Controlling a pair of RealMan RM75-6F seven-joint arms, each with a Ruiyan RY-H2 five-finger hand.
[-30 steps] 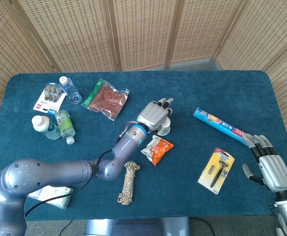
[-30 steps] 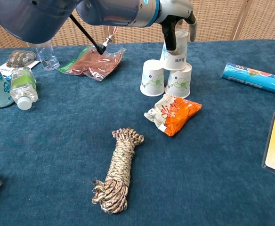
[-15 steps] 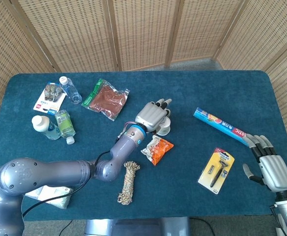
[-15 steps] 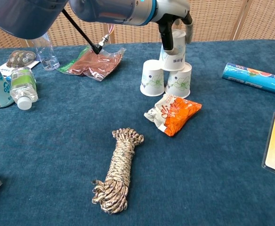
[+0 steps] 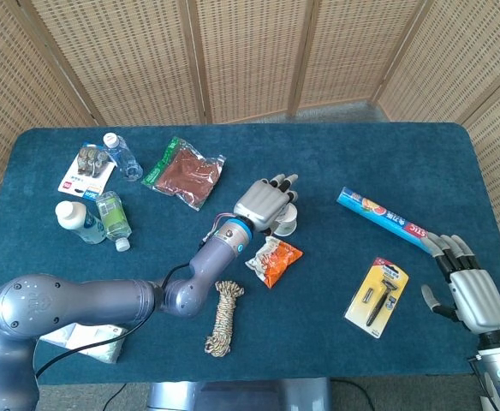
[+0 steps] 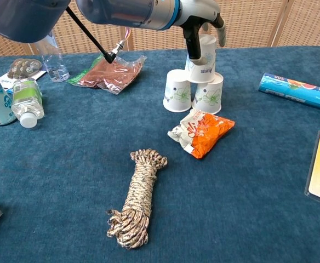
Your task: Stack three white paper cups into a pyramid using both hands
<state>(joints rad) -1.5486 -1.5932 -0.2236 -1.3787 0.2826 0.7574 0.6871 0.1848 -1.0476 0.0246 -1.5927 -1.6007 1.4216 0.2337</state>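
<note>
Counting 3 white paper cups: 2 base cups, the left base cup [image 6: 177, 90] and the right base cup [image 6: 208, 93], touching side by side mid-table, and your top cup [image 6: 203, 58] sitting upside down on both. Your left hand [image 6: 203, 27] has its fingers [image 6: 193, 43] wrapped on that top cup from above. Your right hand [image 5: 470, 288] idles at the table's right edge, fingers spread, holding nothing. Also 3 bottles far left, 1 rope coil [image 6: 133, 199], 1 orange snack bag [image 6: 202, 129] just in front of the cups.

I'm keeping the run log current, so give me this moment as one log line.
stage: placing top cup | left hand: grips top cup on two base cups | right hand: idle, holds nothing | pyramid: not released
</note>
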